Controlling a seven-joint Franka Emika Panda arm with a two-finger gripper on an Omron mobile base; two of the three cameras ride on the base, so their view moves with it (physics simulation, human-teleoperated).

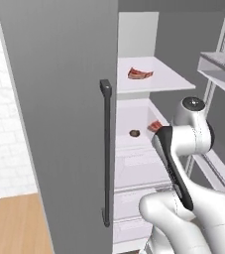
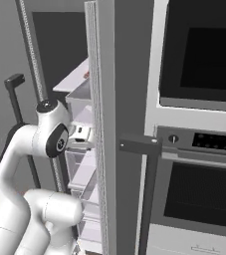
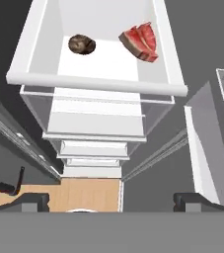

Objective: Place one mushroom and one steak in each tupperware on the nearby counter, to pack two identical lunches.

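White and dark-jointed, the robot's arm reaches into the open fridge with its two-finger gripper (image 3: 111,200) spread wide and holding nothing, hanging above the stacked clear drawers. Beyond the fingertips, in the white open bin (image 3: 96,84), the small dark-brown rounded mushroom (image 3: 82,44) sits toward one back corner and the flat red steak with pale fat edges (image 3: 141,41) toward the other, well apart. Farther up, a second raw red steak (image 1: 140,74) lies on the white shelf (image 1: 156,79).

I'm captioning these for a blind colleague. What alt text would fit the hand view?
Looking down into an open fridge: a dark-brown mushroom and a raw red steak lie apart on a white shelf. Clear drawers step down below, and the open pincer hangs above, holding nothing.
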